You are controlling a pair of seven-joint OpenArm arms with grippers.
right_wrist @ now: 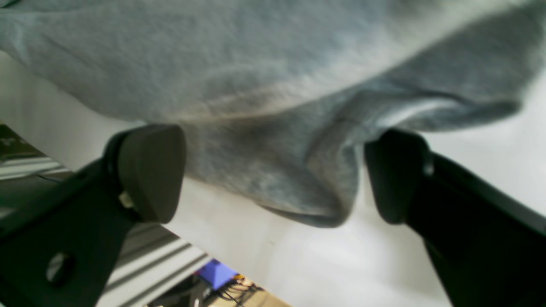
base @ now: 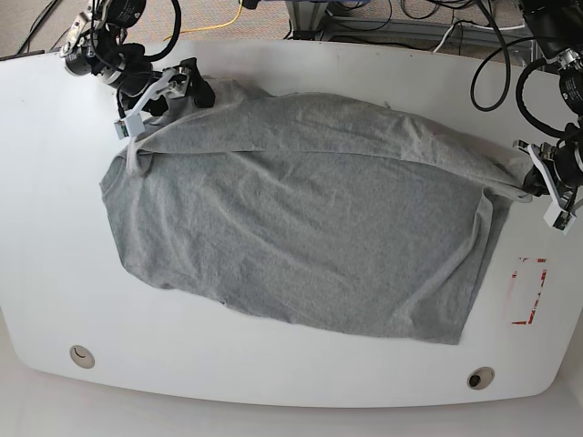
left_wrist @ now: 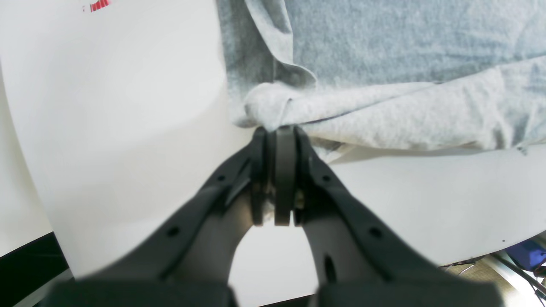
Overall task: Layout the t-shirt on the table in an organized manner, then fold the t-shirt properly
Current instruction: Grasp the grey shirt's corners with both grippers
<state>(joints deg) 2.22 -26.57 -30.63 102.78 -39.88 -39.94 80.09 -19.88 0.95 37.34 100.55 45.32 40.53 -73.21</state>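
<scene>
Shirt pinned at one corner, framed at the other

Left wrist view: the left gripper (left_wrist: 277, 130) has its jaws pressed together on a bunched corner of the t-shirt (left_wrist: 384, 72), well above the table (left_wrist: 119, 128).

Right wrist view: the right gripper (right_wrist: 273, 170) stands wide apart, a drooping fold of cloth hanging between its fingers (right_wrist: 149, 170), not pinched.

Base view: the shirt lies spread across the tabletop, stretched between both grippers, beside the red marking (base: 528, 291).
</scene>
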